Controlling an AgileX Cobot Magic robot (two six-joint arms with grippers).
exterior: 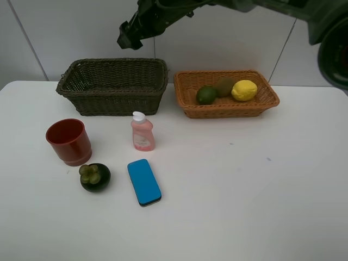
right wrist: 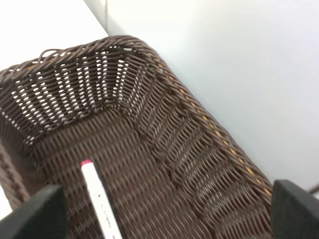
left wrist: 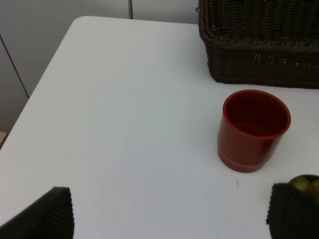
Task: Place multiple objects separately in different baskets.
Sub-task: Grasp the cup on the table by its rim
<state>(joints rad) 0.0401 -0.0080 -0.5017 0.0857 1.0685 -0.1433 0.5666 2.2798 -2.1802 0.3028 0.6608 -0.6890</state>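
There seems to be a rule in the sorting. Three fruits, the green lime (exterior: 206, 95), the brown kiwi (exterior: 224, 85) and the yellow lemon (exterior: 244, 90), lie together in the light orange basket (exterior: 228, 110). The white marker (right wrist: 99, 199) lies alone on the floor of the dark basket (exterior: 111, 100).

The right claw (right wrist: 164, 215) hangs just above this dark basket with its jaws wide apart and nothing between them, so I judge it released and the marker delivered. The left claw (left wrist: 169, 219) is also spread wide and empty. It hangs well above the white surface (exterior: 244, 190) and faces the red cup (exterior: 68, 141), perhaps because this is the nearest thing on its side.

Four things are not yet sorted and sit in front of the baskets. They are the cup, the pink bottle (exterior: 142, 133) standing upright, the blue block (exterior: 144, 182) lying flat, and the dark mangosteen (exterior: 95, 177) just beside the cup.

Some things are hard to see. From the high camera the marker is hidden behind the deep wall of the dark basket, and the left arm does not appear at all. In the right wrist view the marker is cut off by the edge, so only the end with the red tip shows. The kiwi is partly covered by the lime and the lemon. In the left wrist view the mangosteen is half behind a claw finger.
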